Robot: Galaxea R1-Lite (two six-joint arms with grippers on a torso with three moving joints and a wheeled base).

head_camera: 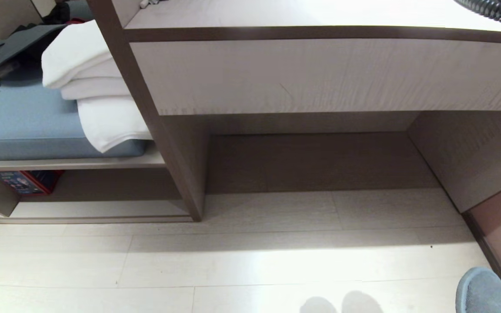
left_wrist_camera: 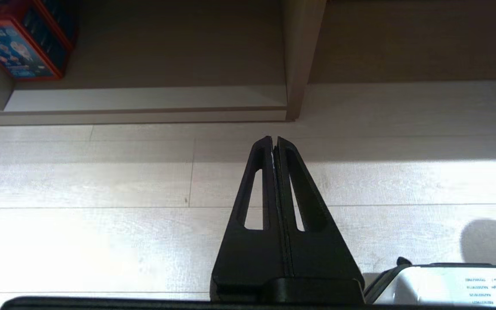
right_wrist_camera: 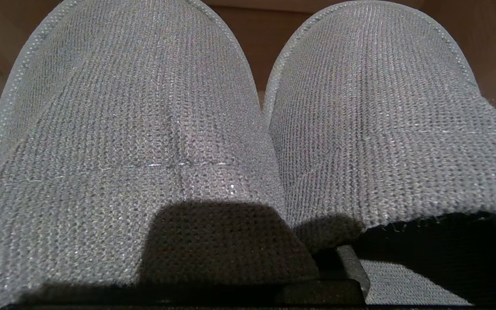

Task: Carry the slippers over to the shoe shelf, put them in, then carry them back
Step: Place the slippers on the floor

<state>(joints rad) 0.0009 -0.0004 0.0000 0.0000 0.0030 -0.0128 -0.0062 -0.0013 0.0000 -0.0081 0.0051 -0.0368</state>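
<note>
Slippers still in hand, shelf not reached yet

Right hand is clamped on the slippers, low at the robot's right; left hand is pinched shut on nothing. Shoe shelf has none in it, so both legs remain. Red-and-blue box has print, unreadable.

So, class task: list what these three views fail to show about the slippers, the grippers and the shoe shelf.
- Slippers: the head view cuts them off at its corner; the right wrist view shows only their knit uppers.
- Right gripper: its jaws are hidden beneath the slippers in the right wrist view.
- Shoe shelf: its left end runs off the head view.
- Box: print too small to read.
- Left gripper: absent from the head view.
</note>
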